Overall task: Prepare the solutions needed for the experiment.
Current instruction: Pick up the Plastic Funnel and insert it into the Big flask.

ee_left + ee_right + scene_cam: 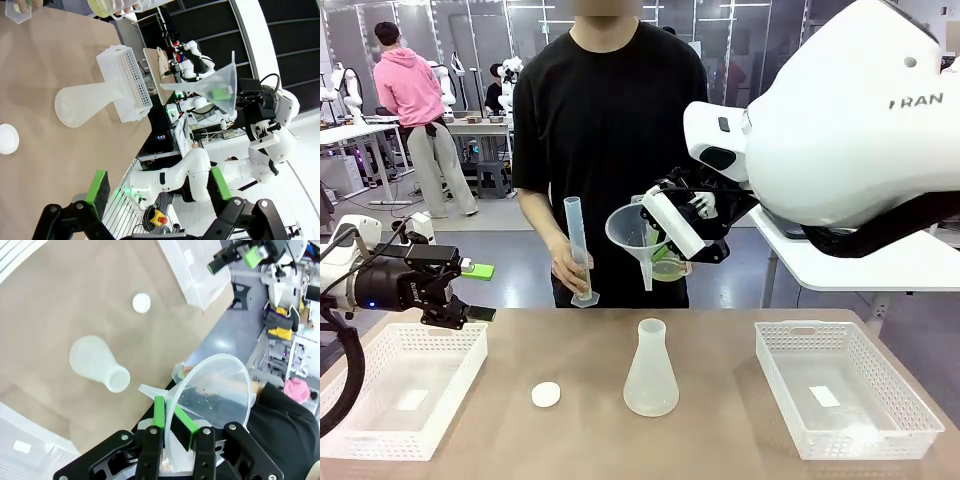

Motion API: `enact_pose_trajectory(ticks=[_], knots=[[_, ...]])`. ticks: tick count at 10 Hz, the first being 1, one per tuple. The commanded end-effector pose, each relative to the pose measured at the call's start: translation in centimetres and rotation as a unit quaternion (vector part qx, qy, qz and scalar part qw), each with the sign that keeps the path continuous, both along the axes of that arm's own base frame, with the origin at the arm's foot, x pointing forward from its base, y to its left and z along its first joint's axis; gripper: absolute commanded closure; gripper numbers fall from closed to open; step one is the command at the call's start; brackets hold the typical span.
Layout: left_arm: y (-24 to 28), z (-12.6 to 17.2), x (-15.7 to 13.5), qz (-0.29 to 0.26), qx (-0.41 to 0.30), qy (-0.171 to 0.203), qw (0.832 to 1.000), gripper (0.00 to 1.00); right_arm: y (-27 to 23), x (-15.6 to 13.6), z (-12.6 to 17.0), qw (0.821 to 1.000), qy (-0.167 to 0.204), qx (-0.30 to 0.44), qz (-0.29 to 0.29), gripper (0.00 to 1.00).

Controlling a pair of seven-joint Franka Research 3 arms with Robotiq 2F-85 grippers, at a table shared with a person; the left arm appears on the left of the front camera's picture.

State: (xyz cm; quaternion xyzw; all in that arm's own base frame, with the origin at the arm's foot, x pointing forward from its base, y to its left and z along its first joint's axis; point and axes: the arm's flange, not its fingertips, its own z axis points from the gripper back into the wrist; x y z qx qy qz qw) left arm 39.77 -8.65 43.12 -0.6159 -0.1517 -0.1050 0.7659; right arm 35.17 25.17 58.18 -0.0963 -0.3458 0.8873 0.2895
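Note:
A frosted conical flask stands upright mid-table with its mouth uncovered; whether solutions lie inside I cannot tell. My right gripper is shut on the rim of a clear funnel, whose spout hangs higher than the flask's mouth and behind it, not over it. My left gripper stays open and empty over the left basket. The person holds a graduated cylinder in one hand. Their other hand holds a clear jug of pale yellow-green liquid just behind the funnel.
A round white cap lies on the table left of the flask. White mesh baskets stand at the left and the right of the table. The person stands at the far edge.

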Motion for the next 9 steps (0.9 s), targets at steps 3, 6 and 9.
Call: enact_pose_trajectory(ticks=[3,6,9], knots=[[0.0,0.1,-0.1,-0.004,-0.008,0.0,1.0,0.0,-0.2,0.2,-0.1,1.0,0.014,0.007,0.004,0.94],[0.0,0.1,-0.1,-0.004,-0.008,0.0,1.0,0.0,-0.2,0.2,-0.1,1.0,0.014,0.007,0.004,0.94],[0.0,0.1,-0.1,-0.004,-0.008,0.0,1.0,0.0,-0.2,0.8,-0.5,1.0,0.016,0.002,-0.008,0.94]])
